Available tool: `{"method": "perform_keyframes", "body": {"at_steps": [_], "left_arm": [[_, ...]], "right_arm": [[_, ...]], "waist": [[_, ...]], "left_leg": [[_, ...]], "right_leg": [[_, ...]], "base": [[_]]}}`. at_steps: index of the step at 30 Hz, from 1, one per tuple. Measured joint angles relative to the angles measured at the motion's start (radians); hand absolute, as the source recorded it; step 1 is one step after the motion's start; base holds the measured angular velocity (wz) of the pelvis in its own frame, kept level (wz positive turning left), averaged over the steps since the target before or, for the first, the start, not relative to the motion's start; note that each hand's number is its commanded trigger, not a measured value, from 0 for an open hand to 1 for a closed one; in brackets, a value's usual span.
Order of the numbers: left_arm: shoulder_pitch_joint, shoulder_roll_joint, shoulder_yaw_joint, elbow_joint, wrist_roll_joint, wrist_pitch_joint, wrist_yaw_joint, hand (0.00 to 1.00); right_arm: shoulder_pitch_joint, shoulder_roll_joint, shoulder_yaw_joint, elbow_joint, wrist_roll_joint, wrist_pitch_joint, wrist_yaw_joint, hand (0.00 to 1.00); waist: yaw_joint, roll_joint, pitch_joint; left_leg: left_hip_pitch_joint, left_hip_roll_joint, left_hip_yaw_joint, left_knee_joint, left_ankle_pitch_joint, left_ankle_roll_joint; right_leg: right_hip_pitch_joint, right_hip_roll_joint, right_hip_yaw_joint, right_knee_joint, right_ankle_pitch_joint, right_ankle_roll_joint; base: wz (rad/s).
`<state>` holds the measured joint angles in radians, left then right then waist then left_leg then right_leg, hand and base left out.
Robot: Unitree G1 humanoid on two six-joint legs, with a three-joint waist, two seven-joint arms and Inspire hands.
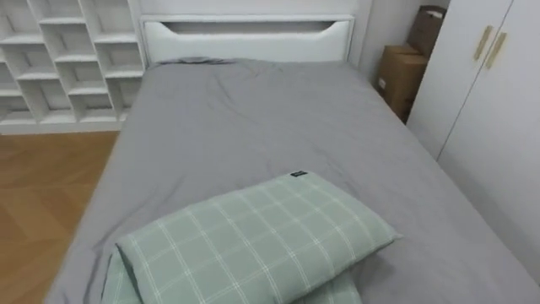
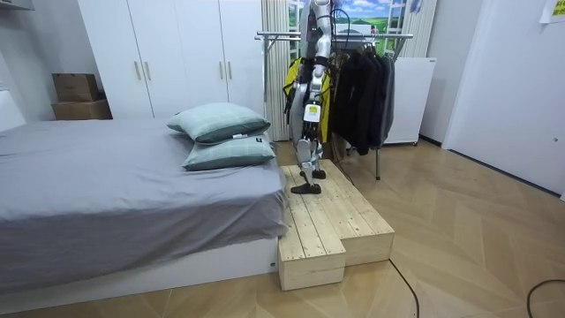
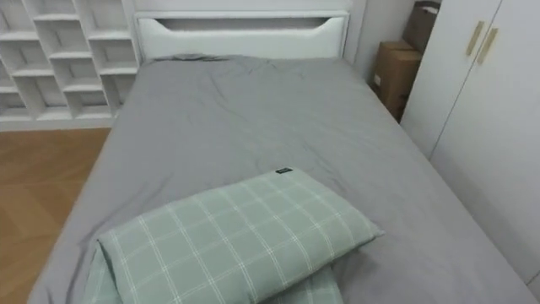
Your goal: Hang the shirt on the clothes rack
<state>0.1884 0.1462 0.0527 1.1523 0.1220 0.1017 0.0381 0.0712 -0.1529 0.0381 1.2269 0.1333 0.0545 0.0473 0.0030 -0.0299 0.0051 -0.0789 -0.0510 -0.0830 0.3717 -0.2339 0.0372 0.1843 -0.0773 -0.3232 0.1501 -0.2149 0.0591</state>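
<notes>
A metal clothes rack point(image 2: 353, 37) stands behind me in the room view, hung with dark garments point(image 2: 362, 88); a yellow garment point(image 2: 291, 81) is at its end nearest me. I stand on a wooden platform point(image 2: 327, 221) beside the bed, facing it. My left hand point(image 2: 310, 113) hangs at my side, too small to read. In the eye views I look down on the grey bed point(image 1: 253, 118), with two green checked pillows point(image 1: 253, 241) stacked just below me.
White wardrobe doors point(image 1: 489, 93) line the bed's right side, with cardboard boxes point(image 1: 401, 76) in the corner beyond. A white cube shelf point(image 1: 67, 59) stands at the far left above the wood floor point(image 1: 42, 194). A white headboard point(image 1: 245, 38) closes the far end.
</notes>
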Motion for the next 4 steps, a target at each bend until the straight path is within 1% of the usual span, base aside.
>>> {"method": "perform_keyframes", "body": {"at_steps": [2,4], "left_arm": [[-0.011,0.000,-0.001,0.000,0.000,-0.009,0.001,0.00],[-0.013,0.000,-0.001,0.001,0.000,-0.018,0.000,0.00]], "right_arm": [[0.004,0.000,0.001,0.005,0.007,0.000,0.002,0.00],[0.007,-0.002,0.002,0.005,0.018,-0.001,0.014,0.00]], "waist": [[-0.001,0.003,0.0024],[-0.001,0.005,0.0031]], "left_leg": [[0.003,0.000,-0.007,0.001,-0.001,-0.002],[0.004,0.002,-0.010,0.003,-0.002,-0.004]], "right_leg": [[0.006,0.005,0.026,0.000,0.000,0.000],[0.006,0.008,0.045,0.000,0.000,0.000]], "base": [[0.09],[0.00]]}}
